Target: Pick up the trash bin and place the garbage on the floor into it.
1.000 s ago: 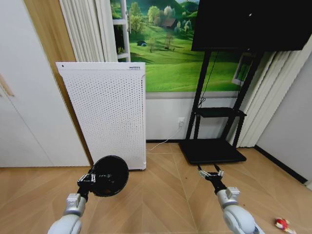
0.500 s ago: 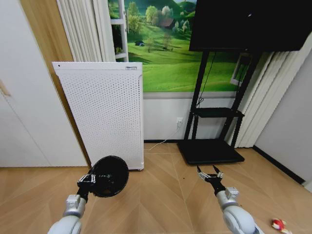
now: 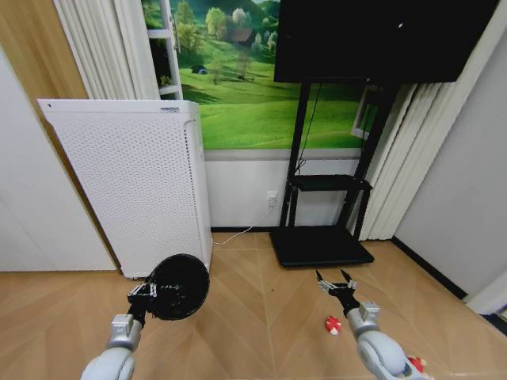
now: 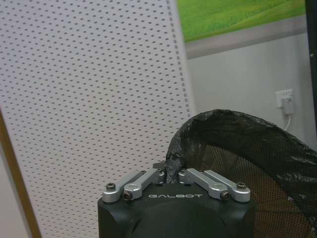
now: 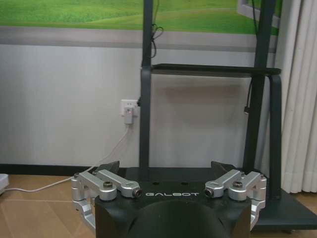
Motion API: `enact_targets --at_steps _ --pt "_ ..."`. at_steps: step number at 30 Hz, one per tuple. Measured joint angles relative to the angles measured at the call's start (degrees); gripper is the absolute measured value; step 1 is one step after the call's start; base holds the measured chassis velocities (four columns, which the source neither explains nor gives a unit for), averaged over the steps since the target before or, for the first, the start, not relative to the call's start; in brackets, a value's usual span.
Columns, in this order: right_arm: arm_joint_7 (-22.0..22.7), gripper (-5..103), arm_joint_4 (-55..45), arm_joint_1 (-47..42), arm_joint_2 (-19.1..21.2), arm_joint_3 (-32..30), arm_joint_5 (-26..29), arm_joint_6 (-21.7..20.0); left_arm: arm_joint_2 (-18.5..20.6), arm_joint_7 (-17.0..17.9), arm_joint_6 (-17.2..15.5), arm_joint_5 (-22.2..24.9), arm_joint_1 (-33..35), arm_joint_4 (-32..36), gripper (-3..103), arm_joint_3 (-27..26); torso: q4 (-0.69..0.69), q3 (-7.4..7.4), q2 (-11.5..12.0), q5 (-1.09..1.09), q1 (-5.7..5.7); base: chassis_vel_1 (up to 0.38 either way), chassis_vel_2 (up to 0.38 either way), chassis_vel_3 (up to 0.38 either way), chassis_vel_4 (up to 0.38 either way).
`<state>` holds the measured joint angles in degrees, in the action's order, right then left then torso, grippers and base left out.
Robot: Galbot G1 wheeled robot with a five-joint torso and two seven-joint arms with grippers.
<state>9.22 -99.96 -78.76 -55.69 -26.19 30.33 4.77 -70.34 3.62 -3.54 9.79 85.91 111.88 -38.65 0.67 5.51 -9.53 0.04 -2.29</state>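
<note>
the left gripper holds the trash bin above the floor, its fingers pinching the bin's lined rim, the bin's mouth tipped toward the camera. the right gripper hangs with fingers spread wide and nothing between them. one red-and-white piece of garbage lies on the parquet just beside the right gripper; another lies beside that arm.

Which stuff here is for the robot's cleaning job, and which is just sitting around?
For the job:
- small black round trash bin, gripped at its rim by the left gripper
- small red-and-white garbage piece on the wooden chevron floor
- open right gripper

Just there:
- white perforated appliance
- black screen stand
- green meadow picture
</note>
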Motion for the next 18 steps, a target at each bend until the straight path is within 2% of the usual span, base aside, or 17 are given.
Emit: enact_targets --at_steps 4,7,8,9,11,13,14,18 --pt "-0.2 100 1.0 0.4 0.0 1.1 -0.4 1.8 -0.1 0.0 0.0 -0.1 -0.1 -0.5 7 0.2 0.02 0.0 0.0 -0.09 0.0 -0.376 -0.37 0.377 0.362" --pt "-0.6 100 1.8 1.0 -0.1 2.1 -0.7 2.7 -0.3 -0.1 0.1 -0.3 -0.2 -0.9 7 0.3 0.01 0.01 0.0 0.03 -0.01 -0.333 -0.335 0.319 0.367" --pt "-0.5 100 2.2 1.3 -0.1 2.5 -1.3 2.7 -0.4 -0.1 0.2 -0.5 -0.3 -1.1 7 0.5 0.03 0.0 0.0 -0.09 0.0 -0.313 -0.314 0.248 0.273" --pt "-0.5 100 2.2 1.3 -0.1 2.5 -1.3 2.7 -0.4 -0.1 0.2 -0.5 -0.3 -1.1 7 0.5 0.03 0.0 0.0 -0.09 0.0 -0.313 -0.314 0.248 0.273" --pt "0.7 100 3.3 2.1 0.3 4.5 -2.2 1.1 -0.7 -0.2 0.3 -1.0 -0.4 -1.4 7 0.9 0.03 0.0 0.0 0.03 -0.01 -0.135 -0.198 0.142 0.078" --pt "1.4 100 3.7 2.5 0.5 5.4 -2.6 0.5 -0.8 -0.2 0.3 -1.2 -0.4 -1.5 7 1.1 0.01 0.0 0.0 -0.04 0.0 -0.077 -0.103 0.107 0.002" --pt "2.6 100 4.2 2.9 0.7 6.8 -3.1 -0.6 -0.9 -0.2 0.3 -1.4 -0.4 -1.7 7 1.3 -0.06 0.0 0.0 -0.06 0.0 0.0 0.0 0.0 0.0" --pt "4.2 100 5.6 2.8 1.0 9.1 -3.9 -2.2 -0.9 -0.2 0.3 -1.7 -0.5 -2.1 7 1.7 -0.02 -0.01 0.0 -0.04 0.0 0.056 0.026 -0.058 -0.035"
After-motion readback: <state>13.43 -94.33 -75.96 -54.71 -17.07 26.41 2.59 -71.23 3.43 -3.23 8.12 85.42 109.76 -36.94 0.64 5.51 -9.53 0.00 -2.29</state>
